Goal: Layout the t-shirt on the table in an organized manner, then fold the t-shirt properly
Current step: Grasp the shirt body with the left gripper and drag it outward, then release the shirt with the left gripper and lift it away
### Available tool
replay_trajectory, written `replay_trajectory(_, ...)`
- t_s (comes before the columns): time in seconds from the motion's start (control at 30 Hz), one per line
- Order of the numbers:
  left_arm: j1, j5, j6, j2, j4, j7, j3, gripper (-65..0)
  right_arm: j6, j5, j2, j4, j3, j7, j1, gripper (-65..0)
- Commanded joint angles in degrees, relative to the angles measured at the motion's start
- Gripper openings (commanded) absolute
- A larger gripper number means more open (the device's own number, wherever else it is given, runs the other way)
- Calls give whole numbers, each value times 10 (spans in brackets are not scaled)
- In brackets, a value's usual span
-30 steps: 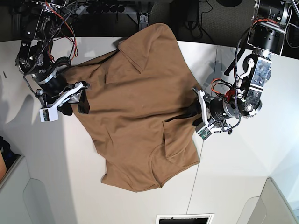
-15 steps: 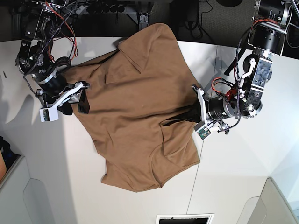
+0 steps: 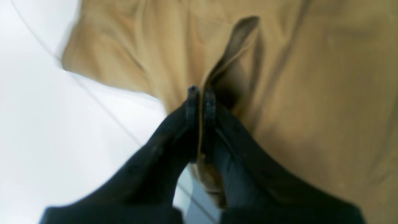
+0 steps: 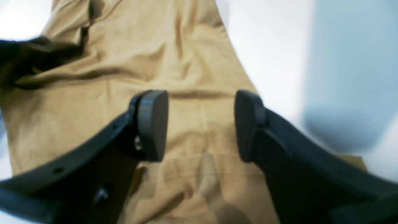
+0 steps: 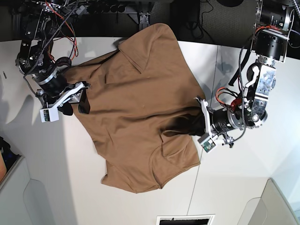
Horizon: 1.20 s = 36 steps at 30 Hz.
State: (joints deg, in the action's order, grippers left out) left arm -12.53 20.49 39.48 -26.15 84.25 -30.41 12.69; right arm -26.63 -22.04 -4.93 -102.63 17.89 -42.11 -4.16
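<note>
My left gripper (image 3: 201, 93) pinches an edge of the t-shirt (image 5: 136, 103) spread mid-frame on the table (image 5: 234, 183), while my right gripper (image 4: 200, 124) hangs spread above its left side.

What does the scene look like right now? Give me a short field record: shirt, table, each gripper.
shirt: tan t-shirt spread crumpled, not folded, one part hanging over the far table edge
table: white table, thin seam line visible
left gripper: left gripper shut on a raised fold at the shirt's edge, cloth pinched between the fingers
right gripper: right gripper open, jaws wide apart over the shirt's opposite side, nothing between them
fold progress: no fold made yet; layout step under way
</note>
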Motion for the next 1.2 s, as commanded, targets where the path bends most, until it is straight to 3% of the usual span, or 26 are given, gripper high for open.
replay_trajectory(0.0,-21,17,5,-7,8,10,-23,-650,-4,-9,-4,-8,1,11,6,-314)
replay_trajectory(0.17,-30,30,5,-14,8,-3,-116,-650,-4,-9,-4,-8,1,11,6,-314)
replay_trajectory(0.27,-30,33,-45,-31,8,-27,-146,-650,-4,-8,-5,-8,1,11,6,-314)
replay_trajectory(0.47,-2,54,-70,-59,8,-54,-170,-650,-4,-9,-4,-8,1,12,6,-314)
replay_trajectory(0.57,24,49,-115,-61,7,-54,-170,-650,-4,-9,-4,-8,1,12,6,-314)
replay_trajectory(0.6,32,44,-129,-61,7,-51,-170,-608,-4,-9,-4,-8,1,11,6,-314)
replay_trajectory(0.7,54,19,-181,-61,7,-41,-170,-380,-4,-9,-4,-8,1,12,6,-314)
replay_trajectory(0.73,59,7,-199,-61,7,-41,-170,-341,-4,-9,-4,-8,1,12,6,-314)
replay_trajectory(0.8,64,-11,-229,-61,7,-42,-170,-328,-4,-9,-4,-8,1,12,6,-314)
replay_trajectory(1.03,60,-15,-234,-61,7,-36,-170,-328,-4,-20,2,-8,1,14,7,-314)
replay_trajectory(1.17,60,-14,-206,-56,7,-36,-170,-340,-4,-20,18,-8,1,14,7,-314)
